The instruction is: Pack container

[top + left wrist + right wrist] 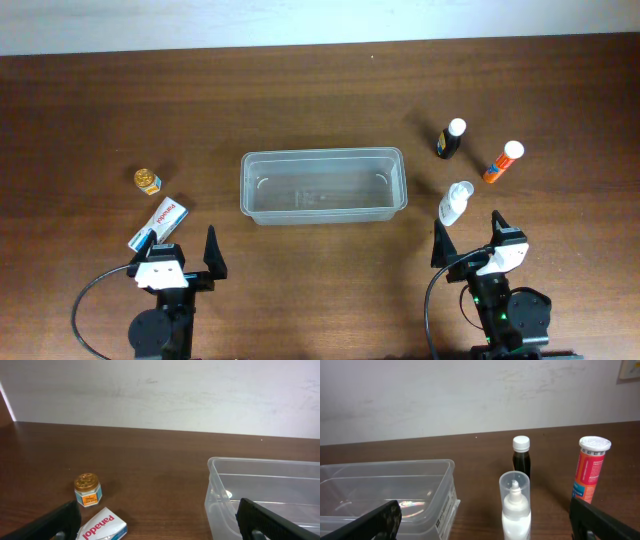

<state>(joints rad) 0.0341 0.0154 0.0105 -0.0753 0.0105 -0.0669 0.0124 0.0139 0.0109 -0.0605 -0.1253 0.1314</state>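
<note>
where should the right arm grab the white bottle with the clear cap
Grip the white bottle around its round lower body, coming level from the robot's side. It stands upright right in front of the open right end effector, and the dark bottle stands behind it.

I saw soft, even light and sharp focus; small glare glinted inside the container (390,466); shadows were faint.
</note>
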